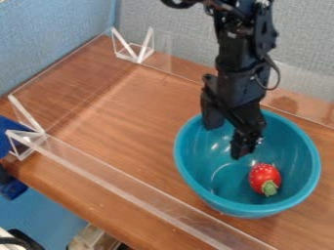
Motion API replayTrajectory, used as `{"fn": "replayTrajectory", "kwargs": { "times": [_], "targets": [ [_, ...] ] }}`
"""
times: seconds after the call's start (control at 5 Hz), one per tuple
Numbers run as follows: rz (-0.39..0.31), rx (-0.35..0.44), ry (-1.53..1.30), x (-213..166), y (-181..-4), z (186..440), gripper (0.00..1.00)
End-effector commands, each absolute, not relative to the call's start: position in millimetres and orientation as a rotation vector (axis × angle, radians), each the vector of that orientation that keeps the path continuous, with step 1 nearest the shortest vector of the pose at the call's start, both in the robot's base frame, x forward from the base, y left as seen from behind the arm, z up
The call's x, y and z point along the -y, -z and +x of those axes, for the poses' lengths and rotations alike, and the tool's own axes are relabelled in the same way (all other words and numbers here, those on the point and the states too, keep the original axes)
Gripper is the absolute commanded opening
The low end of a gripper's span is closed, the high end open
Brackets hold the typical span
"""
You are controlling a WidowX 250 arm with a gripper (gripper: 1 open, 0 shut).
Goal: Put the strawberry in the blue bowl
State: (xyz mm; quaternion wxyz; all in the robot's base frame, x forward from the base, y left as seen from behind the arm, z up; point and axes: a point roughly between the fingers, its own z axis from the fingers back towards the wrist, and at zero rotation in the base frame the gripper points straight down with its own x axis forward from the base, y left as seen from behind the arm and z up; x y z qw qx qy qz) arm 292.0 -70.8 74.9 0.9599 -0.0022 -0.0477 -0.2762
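The small red strawberry [265,179] with its green top lies on the inside of the teal-blue bowl [196,168], toward the bowl's right front. My gripper [228,134] hangs over the bowl's left half, its dark fingers [241,142] spread open with nothing between them. It sits up and to the left of the strawberry, clear of it. The black arm rises from the gripper to the top of the frame.
The bowl rests on a brown wooden table [117,103]. A clear acrylic wall [92,166] runs along the table's front and left edges, with clear corner brackets [133,45] at the back. A blue panel stands behind at the left.
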Motion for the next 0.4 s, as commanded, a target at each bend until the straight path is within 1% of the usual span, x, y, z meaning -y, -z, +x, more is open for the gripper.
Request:
{"fn": "replayTrajectory", "kwargs": {
  "times": [0.0, 0.2],
  "targets": [
    [0.008, 0.172, 0.564, 75.1, -98.7, 299.6, 1.0],
    [0.014, 0.168, 0.561, 75.8, -100.3, 297.6, 1.0]
  ]
}}
